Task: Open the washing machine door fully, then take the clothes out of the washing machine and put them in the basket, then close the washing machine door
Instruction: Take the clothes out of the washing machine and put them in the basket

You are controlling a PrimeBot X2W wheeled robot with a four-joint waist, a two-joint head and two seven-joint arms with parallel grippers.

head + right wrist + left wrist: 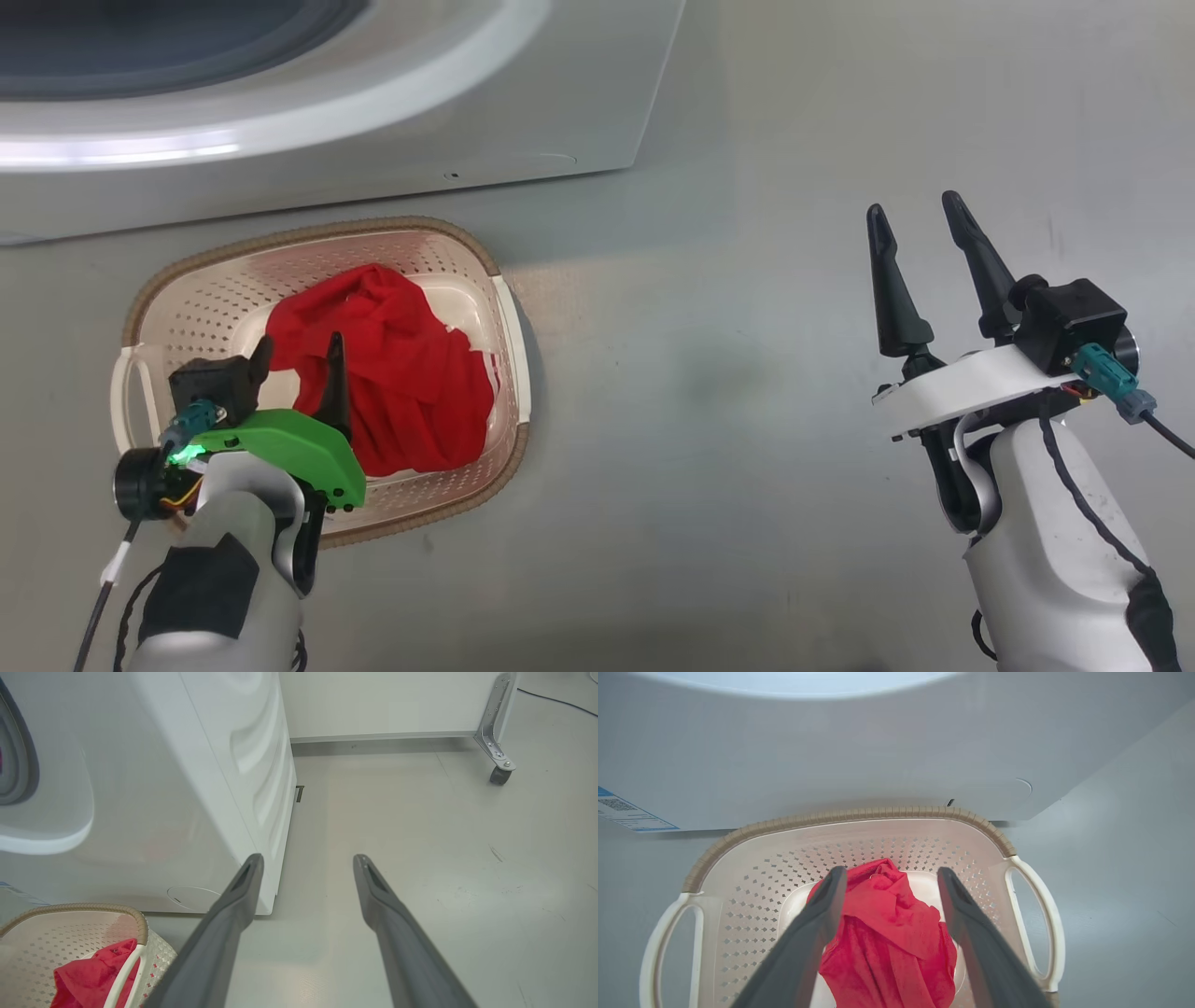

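Observation:
The red clothes (401, 373) lie bunched in the cream basket (317, 233), which stands on the floor just in front of the white washing machine (523, 112). My left gripper (299, 341) hangs open over the basket's near side. In the left wrist view its fingers (892, 871) straddle the clothes (887, 933) from above without pinching them. My right gripper (913, 205) is open with nothing between its fingers over bare floor, far to the right of the basket. The washing machine door is partly in view.
The machine's front panel (878, 742) rises right behind the basket rim (859, 814), with a blue label sticker (626, 812) low on it. Grey floor spreads to the right of the machine. A wheeled metal bracket (497, 772) stands by the back wall.

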